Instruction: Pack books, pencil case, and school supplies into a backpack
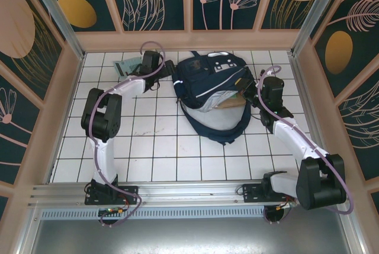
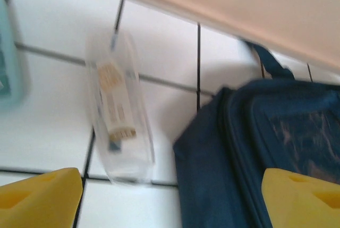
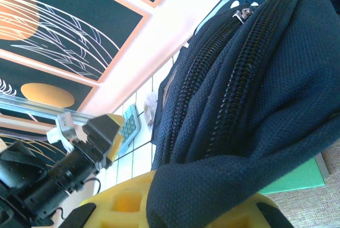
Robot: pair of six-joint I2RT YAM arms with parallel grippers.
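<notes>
A: Top: one backpack (image 1: 210, 82) far centre, open, tan item (image 1: 228, 102) inside; right gripper (image 1: 253, 86) clamps its rim.
B: Left wrist: left gripper (image 2: 170, 199) spread wide; one packet (image 2: 119, 114), one calculator (image 2: 8, 63) on tiles (image 2: 48, 127).
A: Right wrist: one green book (image 3: 297, 177) under the fabric.

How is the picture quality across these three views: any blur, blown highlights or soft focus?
Top external: sharp and evenly lit, with only a soft shadow around the backpack. Left wrist: motion blur smears the clear packet and the tile lines, so the packet's print is unreadable. Right wrist: the zips are crisp, but the pale wall band is overexposed.
</notes>
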